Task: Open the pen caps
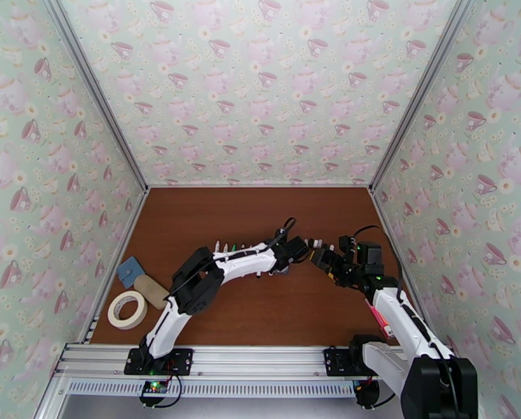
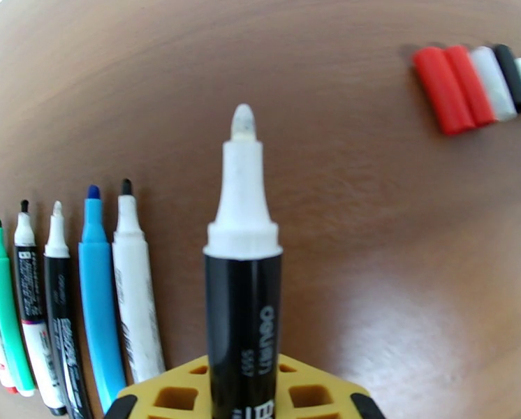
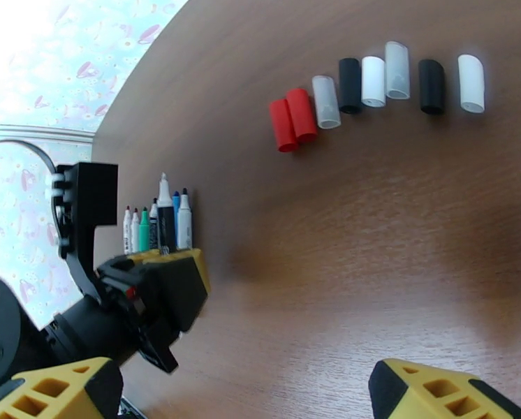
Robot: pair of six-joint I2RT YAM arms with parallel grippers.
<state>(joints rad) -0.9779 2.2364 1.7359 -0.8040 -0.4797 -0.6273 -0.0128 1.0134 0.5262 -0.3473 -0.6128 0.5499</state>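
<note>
Brown wood-grain surface (image 1: 260,225) carries all the items.

Left claw (image 2: 243,396) is closed on a black-barrelled marker (image 2: 243,302) with a white neck and a pale felt tip. The marker juts forward between the yellow pads (image 2: 309,396), tip bare. Whether it clears the wood cannot be told.

Right claw (image 3: 246,396) is spread wide with nothing between its pads. It hangs over bare wood near the caps.

A row of slim uncapped markers (image 2: 96,288), with green, blue, white and black barrels, lies side by side to the left of the held marker. Every tip that shows is bare.

A row of stubby plastic caps (image 3: 372,82) lies well apart from the markers, on the right claw's side. Eight are counted: two red, the rest clear, black and white.

Judgement: uncapping looks finished or nearly so, and the step in hand is putting down the held marker. The next move calls for the left claw to shift over the free end of the marker row. It should then lower until the barrel lies flat and let go without rolling the neighbours.
</note>
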